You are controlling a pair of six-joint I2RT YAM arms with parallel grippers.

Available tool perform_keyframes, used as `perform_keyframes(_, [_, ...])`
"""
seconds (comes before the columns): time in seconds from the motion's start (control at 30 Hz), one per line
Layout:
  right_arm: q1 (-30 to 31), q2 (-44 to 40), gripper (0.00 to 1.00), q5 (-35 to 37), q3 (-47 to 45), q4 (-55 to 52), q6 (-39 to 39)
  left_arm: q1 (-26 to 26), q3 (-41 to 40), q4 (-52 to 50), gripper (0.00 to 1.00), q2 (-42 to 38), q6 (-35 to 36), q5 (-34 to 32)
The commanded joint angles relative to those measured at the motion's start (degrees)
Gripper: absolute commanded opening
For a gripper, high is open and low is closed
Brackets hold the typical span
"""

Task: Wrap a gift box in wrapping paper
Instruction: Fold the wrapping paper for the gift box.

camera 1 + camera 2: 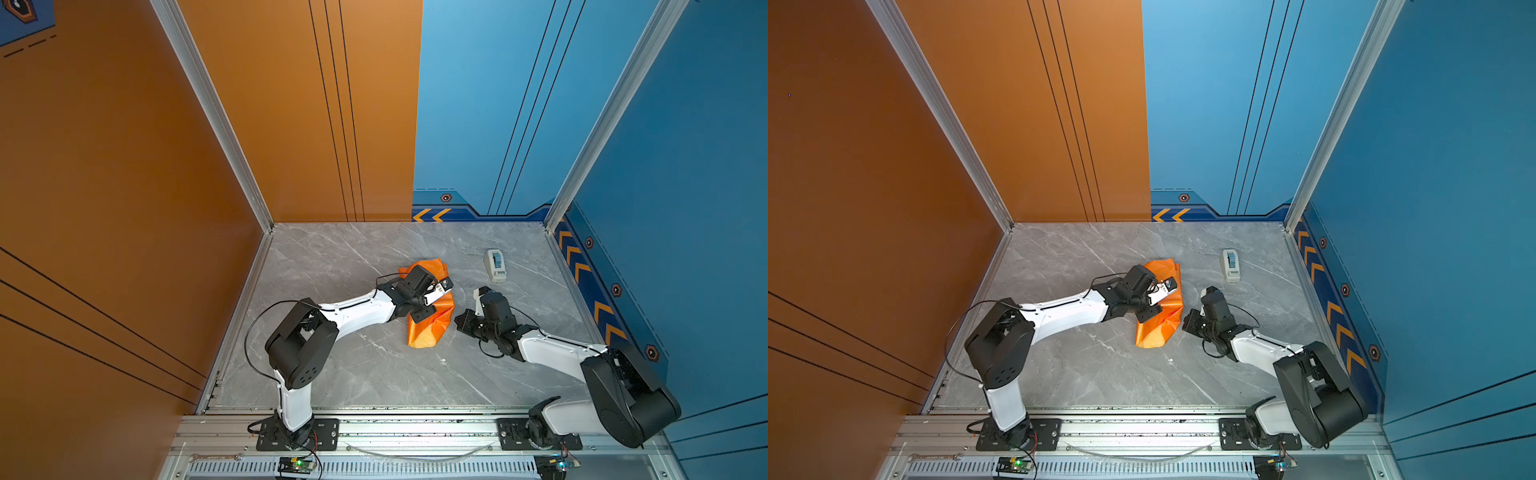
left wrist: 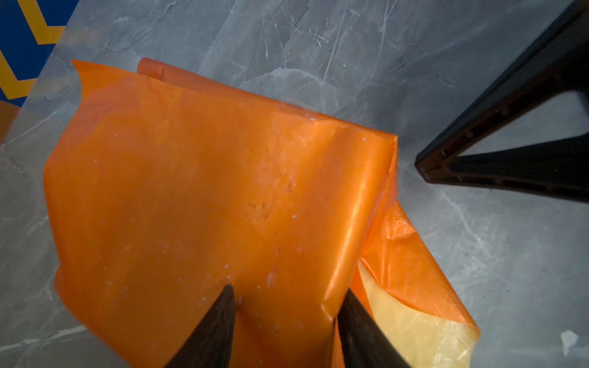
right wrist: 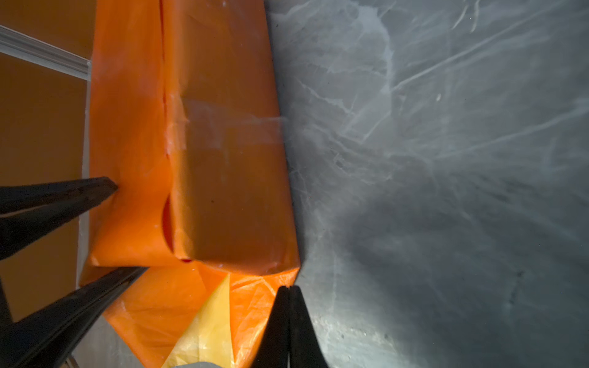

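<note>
The wrapping paper lies mid-table, folded orange side out into a box-shaped bundle; the gift box is hidden. My left gripper is down on the bundle, open: one tip rests on its top face, the other at its end fold. The loose end flap shows its pale yellow inner face. My right gripper is shut, its tips beside the flap's corner with nothing visible between them. A clear tape strip crosses the paper's seam.
A small white tape dispenser stands behind the right arm, toward the back right. The grey marble table is enclosed by orange and blue walls. A metal rail along the front carries both arm bases.
</note>
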Motion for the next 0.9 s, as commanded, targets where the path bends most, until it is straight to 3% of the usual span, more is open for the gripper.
perform_keyframes(0.0, [0.6, 2.2, 0.05, 2.6, 0.9, 1.5, 2.0, -0.3, -1.1, -2.5, 0.52, 0.8, -0.8, 2.3])
perform_keyframes(0.67, [5.6, 10.9, 0.07, 4.6, 5.8, 8.6, 0.4, -0.3, -1.1, -2.5, 0.52, 1.0, -0.8, 2.5])
perform_keyframes(0.87, [7.8, 13.5, 0.12, 6.5, 7.5, 7.5, 0.2, -0.3, -1.2, -2.5, 0.52, 0.8, -0.8, 2.5])
